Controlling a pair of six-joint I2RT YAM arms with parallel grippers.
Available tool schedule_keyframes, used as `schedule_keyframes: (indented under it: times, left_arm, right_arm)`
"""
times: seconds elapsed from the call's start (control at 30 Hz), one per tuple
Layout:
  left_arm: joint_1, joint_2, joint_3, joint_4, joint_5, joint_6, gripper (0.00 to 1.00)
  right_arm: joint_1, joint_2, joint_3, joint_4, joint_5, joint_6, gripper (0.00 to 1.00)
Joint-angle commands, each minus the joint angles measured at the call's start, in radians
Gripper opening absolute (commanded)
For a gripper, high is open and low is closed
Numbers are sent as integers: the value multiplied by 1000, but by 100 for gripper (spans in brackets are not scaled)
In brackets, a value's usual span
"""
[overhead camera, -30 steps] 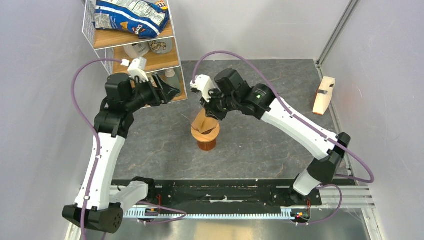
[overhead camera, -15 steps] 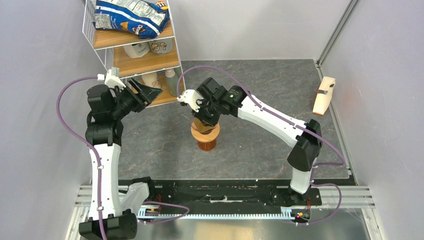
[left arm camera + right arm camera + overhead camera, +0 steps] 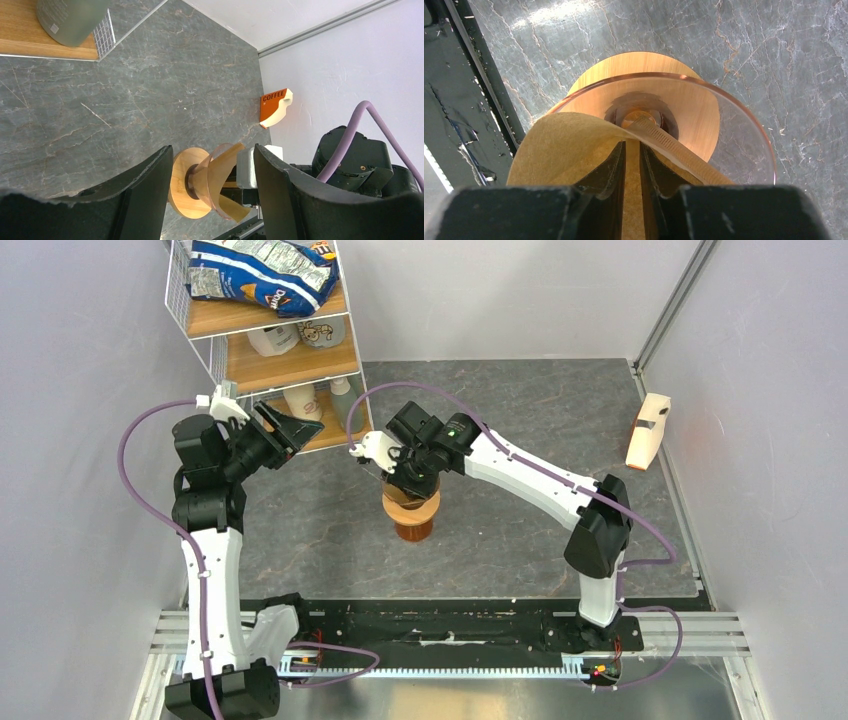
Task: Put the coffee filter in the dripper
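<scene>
Fingers slightly apart inside the coffee filter, right tool reaches down into the dripper.

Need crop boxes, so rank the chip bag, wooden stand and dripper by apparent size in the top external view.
1. chip bag, clearly largest.
2-3. wooden stand and dripper look alike; the right gripper hides part of the dripper, so I won't rank these two.
</scene>
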Motion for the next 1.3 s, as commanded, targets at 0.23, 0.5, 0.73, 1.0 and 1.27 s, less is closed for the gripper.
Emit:
schedule_keyframes:
  times: [0.23, 0.5, 0.73, 1.0, 1.27]
  left_arm:
    - [24, -30, -23, 54, 61, -29, 67]
    - [33, -36, -40, 57, 71, -20, 67]
    - [48, -30, -47, 62, 86, -25, 67]
    - [52, -28, -53, 77, 97, -30, 66]
    - [51, -35, -67, 87, 94, -25, 66]
  right_arm:
    - [7, 36, 4, 10, -3, -31, 23]
    - [6, 57, -17, 38, 19, -30, 13]
    - [11, 43, -64, 74, 34, -30, 5]
    - [17, 32, -8, 37, 32, -32, 2]
    - [19, 14, 32, -15, 33, -42, 2]
